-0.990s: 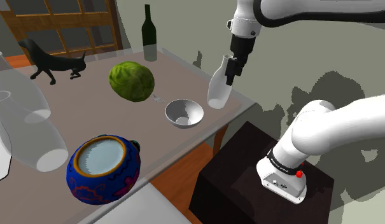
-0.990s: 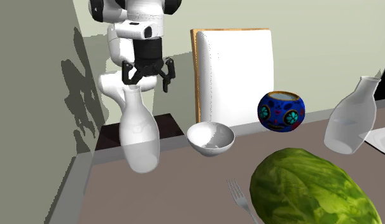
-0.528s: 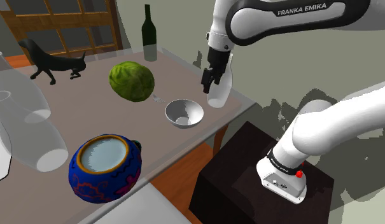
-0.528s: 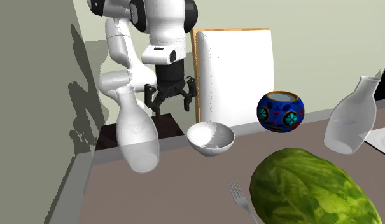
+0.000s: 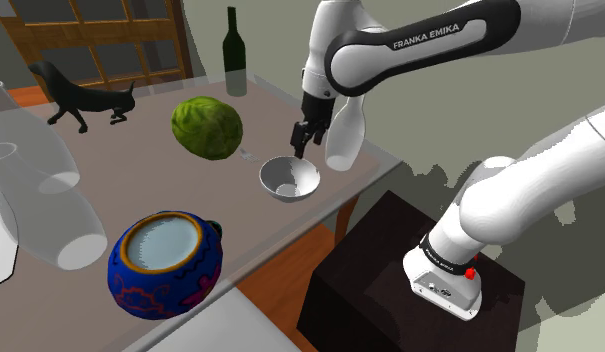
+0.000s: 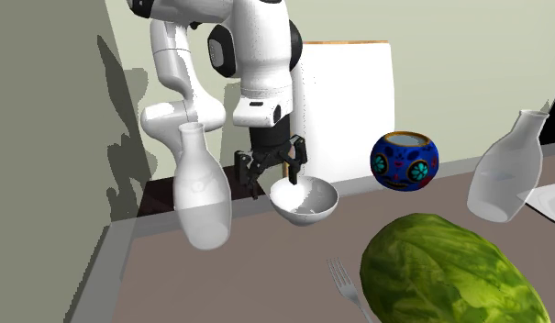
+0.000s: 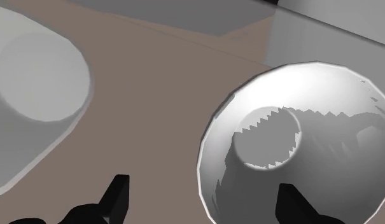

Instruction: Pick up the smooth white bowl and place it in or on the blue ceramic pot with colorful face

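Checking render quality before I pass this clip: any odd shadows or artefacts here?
Wrist view: the shadow inside the bowl has a jagged, saw-toothed edge. Shoulder view: hard, blotchy shadows on the wall beyond the arm. Second exterior view: similar blotchy shadows on the left wall. No blur or glare in any.

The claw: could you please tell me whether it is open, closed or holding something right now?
Claw: open, holding nothing, poised just above the rim of the white bowl.
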Controlling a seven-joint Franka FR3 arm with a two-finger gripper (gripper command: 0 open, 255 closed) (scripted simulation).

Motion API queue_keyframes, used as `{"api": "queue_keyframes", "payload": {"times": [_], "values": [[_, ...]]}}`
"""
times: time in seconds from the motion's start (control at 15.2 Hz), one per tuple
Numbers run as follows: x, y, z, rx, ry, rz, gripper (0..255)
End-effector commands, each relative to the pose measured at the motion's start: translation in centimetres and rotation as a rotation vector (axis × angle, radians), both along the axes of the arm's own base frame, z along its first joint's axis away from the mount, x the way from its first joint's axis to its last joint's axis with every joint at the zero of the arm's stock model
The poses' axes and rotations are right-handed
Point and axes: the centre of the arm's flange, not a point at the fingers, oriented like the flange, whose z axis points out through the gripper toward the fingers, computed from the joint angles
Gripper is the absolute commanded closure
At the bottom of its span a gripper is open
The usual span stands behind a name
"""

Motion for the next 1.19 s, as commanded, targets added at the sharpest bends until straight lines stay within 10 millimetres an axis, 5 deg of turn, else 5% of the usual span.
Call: {"api": "queue_keyframes", "payload": {"times": [0.0,0.73,0.79,1.12], "values": [[0.2,0.1,-1.1,0.001,-0.001,0.0,0],[0.2,0.2,-2.4,0.001,-0.001,0.0,0],[0.2,0.2,-2.4,0.001,-0.001,0.0,255],[0.2,0.2,-2.4,0.001,-0.001,0.0,255]]}}
